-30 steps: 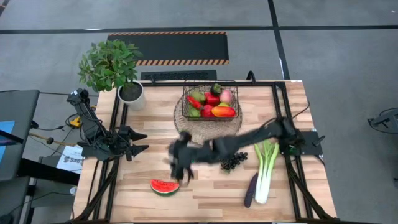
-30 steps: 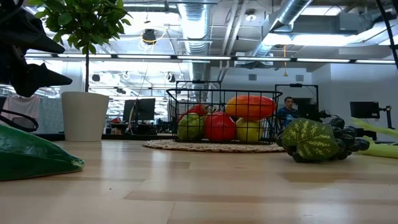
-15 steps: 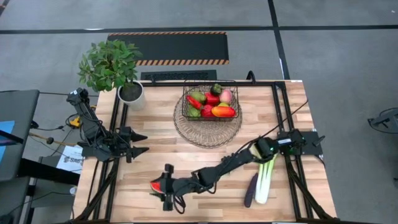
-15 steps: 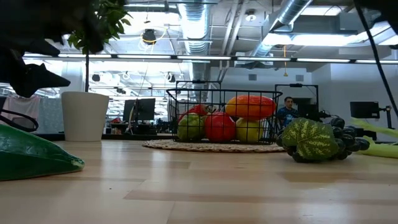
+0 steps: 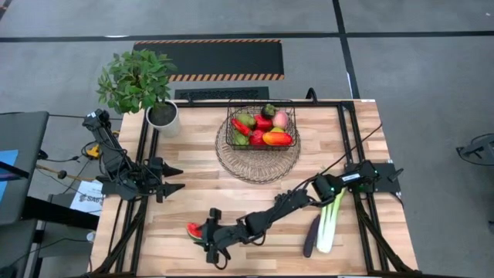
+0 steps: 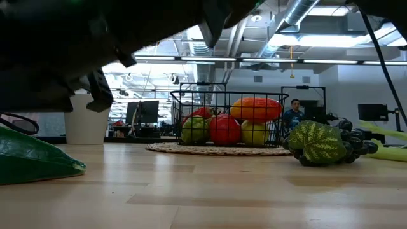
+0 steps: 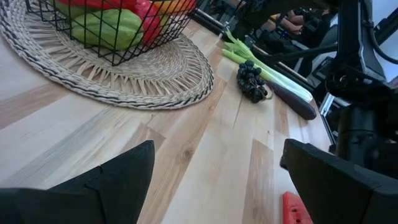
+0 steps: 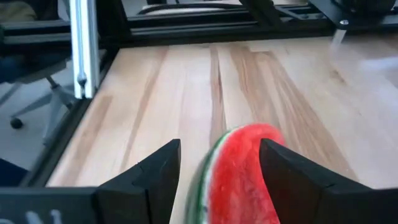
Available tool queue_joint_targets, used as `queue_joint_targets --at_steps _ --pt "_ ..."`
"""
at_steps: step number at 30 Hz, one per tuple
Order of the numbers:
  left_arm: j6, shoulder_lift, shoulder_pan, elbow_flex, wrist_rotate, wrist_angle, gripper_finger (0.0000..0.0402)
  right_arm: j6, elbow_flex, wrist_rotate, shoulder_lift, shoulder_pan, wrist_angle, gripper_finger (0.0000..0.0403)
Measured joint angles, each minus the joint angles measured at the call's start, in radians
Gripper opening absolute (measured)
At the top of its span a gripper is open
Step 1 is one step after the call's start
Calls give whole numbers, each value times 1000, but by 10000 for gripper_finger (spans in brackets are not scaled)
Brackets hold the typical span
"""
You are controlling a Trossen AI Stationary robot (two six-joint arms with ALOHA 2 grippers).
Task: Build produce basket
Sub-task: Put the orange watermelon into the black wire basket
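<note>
The watermelon slice lies on the table near its front left, rind toward the low camera. My right gripper is open and low over the table, one finger on each side of the slice. The dark wire basket stands on a round woven mat with several fruits inside. Dark grapes, the leek and the eggplant lie on the right. My left gripper waits open at the left edge. My right gripper comes nearly level from the table's right, its fingers standing along both sides of the slice. A gap shows at the rind side. I cannot tell whether the other finger touches the red flesh. The slice rests on the table.
A leafy plant in a white pot stands at the far left corner. The right arm stretches across the table's near half, over the grapes. Black frame rails run along both side edges.
My right gripper has swung down and toward the table's near left, from above the table's middle to the watermelon slice, and now straddles it. The slice has stayed where it lay.
</note>
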Motion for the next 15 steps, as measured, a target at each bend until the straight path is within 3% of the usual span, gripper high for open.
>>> queue_joint_targets --at_steps 15 --pt "12 0 0 0 1 0 341 85 6 7 71 -11 37 222"
